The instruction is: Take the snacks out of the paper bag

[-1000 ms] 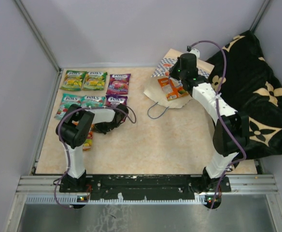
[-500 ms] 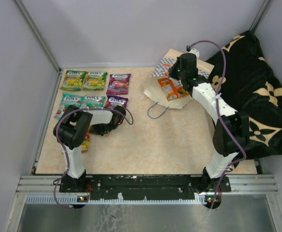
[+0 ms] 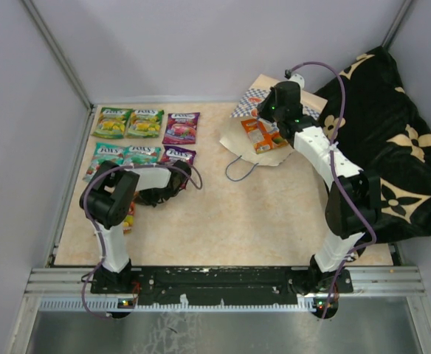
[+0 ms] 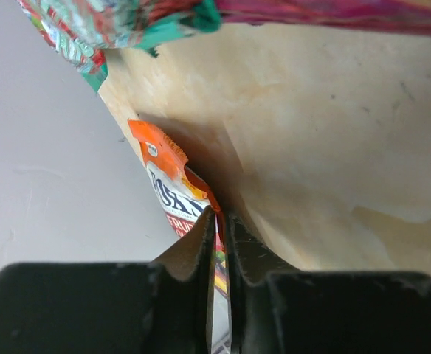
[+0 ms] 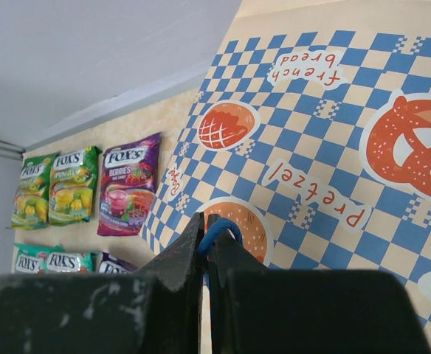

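Swings the left arm's elbow a shade nearer the left wall than a second ago, carrying the orange-red pouch (image 4: 173,184) along toward the left edge of the table (image 3: 274,214); leaves the right arm and the paper bag (image 3: 249,99) where they were. Shows the left gripper (image 4: 220,217) with jaws closed to a slit on that pouch's near end. Sets the pouch's long axis running slantwise to the jaws, on the near side of the two rows of snacks (image 3: 145,122) already laid out at the far left. Has the right gripper (image 5: 204,221) pinched tight on the blue cord handle (image 5: 217,228), over the bag's checkered side at the far right of the table. Finds what looks like a second orange pouch (image 3: 261,135) lying at the bag's mouth, just beside the right jaws and well apart from the left arm, long axis pointing roughly toward the table's middle. Reckons the right arm nearer yet occupied, so probably calls for the left to cross once free. Offers bare table between the two arms for that; hems in the right side with the black cloth (image 3: 392,147).
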Available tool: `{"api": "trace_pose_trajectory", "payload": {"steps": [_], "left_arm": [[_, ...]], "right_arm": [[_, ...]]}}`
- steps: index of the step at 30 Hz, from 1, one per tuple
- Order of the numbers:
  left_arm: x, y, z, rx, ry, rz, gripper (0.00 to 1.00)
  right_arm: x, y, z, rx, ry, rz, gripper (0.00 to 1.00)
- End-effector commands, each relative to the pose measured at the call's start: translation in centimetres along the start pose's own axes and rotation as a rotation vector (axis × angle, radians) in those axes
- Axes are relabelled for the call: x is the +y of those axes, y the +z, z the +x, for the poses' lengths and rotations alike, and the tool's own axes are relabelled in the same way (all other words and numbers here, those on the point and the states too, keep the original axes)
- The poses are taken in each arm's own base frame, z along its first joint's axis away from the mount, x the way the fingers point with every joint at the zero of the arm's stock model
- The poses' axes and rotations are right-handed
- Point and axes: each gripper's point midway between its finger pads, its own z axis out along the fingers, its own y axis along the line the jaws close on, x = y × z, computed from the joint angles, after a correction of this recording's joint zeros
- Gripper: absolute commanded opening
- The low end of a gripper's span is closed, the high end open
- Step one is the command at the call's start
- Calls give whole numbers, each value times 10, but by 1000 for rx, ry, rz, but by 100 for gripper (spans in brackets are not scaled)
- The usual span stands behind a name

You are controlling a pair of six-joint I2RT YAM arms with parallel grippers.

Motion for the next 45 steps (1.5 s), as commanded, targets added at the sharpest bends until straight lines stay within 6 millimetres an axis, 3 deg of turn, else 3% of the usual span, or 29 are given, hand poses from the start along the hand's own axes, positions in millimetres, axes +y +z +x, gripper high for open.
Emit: {"api": "trace_pose_trajectory", "payload": {"steps": [1, 2, 4, 5, 6, 11, 19, 22, 26, 31, 36, 38, 45], "left_arm": [[14, -16, -5, -10, -42, 29, 21], [14, -19, -6, -14, -43, 35, 31], [13, -26, -9, -36, -42, 48, 64], [13, -30, -10, -49, -38, 51, 76], [13, -34, -11, -61, -38, 57, 82], [23, -64, -22, -97, -56, 70, 84], [18, -142, -58, -269, -101, 269, 87], [16, -174, -81, -378, -158, 382, 89], [30, -228, -126, -551, -327, 550, 93], [40, -308, -181, -832, -503, 852, 95], [39, -379, -210, -1059, -575, 1196, 95], [39, -397, -220, -1123, -608, 1313, 94], [23, -416, -252, -1249, -688, 1670, 88]], "right_arm": [[9, -7, -26, -81, 8, -40, 0], [9, -7, -26, -82, 8, -39, 0], [10, -7, -27, -84, 8, -41, 0], [10, -7, -27, -84, 9, -42, 0], [10, -7, -27, -85, 9, -41, 0], [10, -8, -28, -85, 9, -42, 0], [11, -11, -32, -95, 8, -41, 0], [13, -14, -33, -96, 1, -48, 0], [16, -14, -33, -87, -5, -57, 0], [16, -15, -29, -68, -15, -65, 0], [18, -21, -32, -62, -52, -68, 0], [18, -24, -33, -60, -57, -69, 0], [16, -27, -34, -47, -114, -54, 0]]}}
